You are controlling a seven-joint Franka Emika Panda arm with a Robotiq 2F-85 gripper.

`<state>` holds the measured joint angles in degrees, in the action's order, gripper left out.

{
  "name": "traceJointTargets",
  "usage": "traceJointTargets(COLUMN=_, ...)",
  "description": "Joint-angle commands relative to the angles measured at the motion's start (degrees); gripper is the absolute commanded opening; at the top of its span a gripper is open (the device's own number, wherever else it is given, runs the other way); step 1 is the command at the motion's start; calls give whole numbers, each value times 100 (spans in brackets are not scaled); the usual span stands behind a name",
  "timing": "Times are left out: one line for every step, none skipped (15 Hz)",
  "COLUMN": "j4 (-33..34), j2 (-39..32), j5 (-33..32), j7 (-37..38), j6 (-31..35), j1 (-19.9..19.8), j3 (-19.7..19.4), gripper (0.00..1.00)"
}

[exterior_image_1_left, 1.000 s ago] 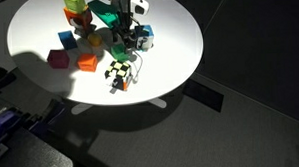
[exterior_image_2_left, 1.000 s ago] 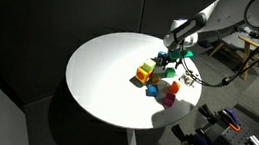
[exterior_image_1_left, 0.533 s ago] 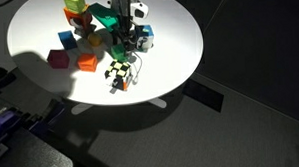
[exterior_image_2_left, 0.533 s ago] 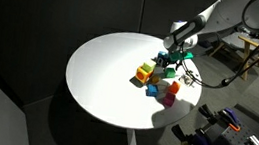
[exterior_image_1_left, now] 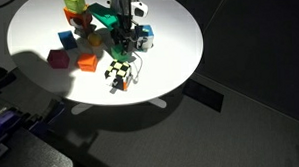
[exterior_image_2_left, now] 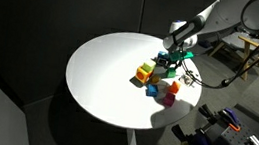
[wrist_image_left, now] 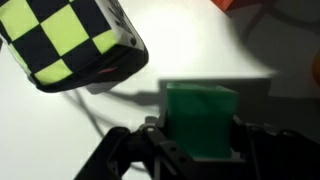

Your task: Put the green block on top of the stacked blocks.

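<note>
my gripper [wrist_image_left: 200, 140] is pinched narrow on the small green cube-shaped block [wrist_image_left: 200, 112], a finger on each side of it, low over the round white table [exterior_image_1_left: 178, 42]. a black-and-yellow-green checkered cube [wrist_image_left: 68, 42] sits just beyond my fingertips, upper left in the wrist view. the short stack of green and orange-red blocks [exterior_image_1_left: 78, 14] stands apart from my hand, off to its side.

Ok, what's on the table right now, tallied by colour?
green block, gripped: 1
stacked blocks, green over orange-red, one column: 1
magenta cube: 1
blue cubes: 2
orange cube: 1
checkered cube: 1
Total listed: 7
</note>
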<state>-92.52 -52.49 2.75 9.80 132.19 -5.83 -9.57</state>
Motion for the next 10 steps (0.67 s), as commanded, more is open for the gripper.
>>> traceJointTargets(j4=-43, j2=244, j5=-203, j7=99, j6=-378, j1=104, j3=-75, gripper=29)
traceJointTargets(j4=-65, j2=291, j5=-242, j7=109, j6=-427, j1=127, j3=-88, gripper=27)
traceJointTargets(j4=-88, j2=346, j5=-281, j7=95, j6=-471, j1=140, j3=-90, gripper=27)
traceJointTargets(j4=-90, j2=390, j5=-306, j7=94, j6=-514, j1=147, j3=-89, gripper=27)
traceJointTargets(j4=-85, j2=423, j5=-339, j7=111, j6=-535, j1=162, j3=-100, gripper=27)
traceJointTargets(j4=-62, j2=440, j5=-365, j7=138, j6=-561, j1=167, j3=-109, gripper=27)
traceJointTargets(j4=-32, j2=461, j5=-366, j7=124, j6=-615, j1=152, j3=-100, gripper=27)
traceJointTargets(j4=-29, j2=492, j5=-363, j7=108, j6=-636, j1=141, j3=-94, gripper=27)
traceJointTargets(j4=-38, j2=522, j5=-360, j7=137, j6=-611, j1=142, j3=-106, gripper=27)
traceJointTargets(j4=-43, j2=550, j5=-358, j7=117, j6=-615, j1=132, j3=-100, gripper=27)
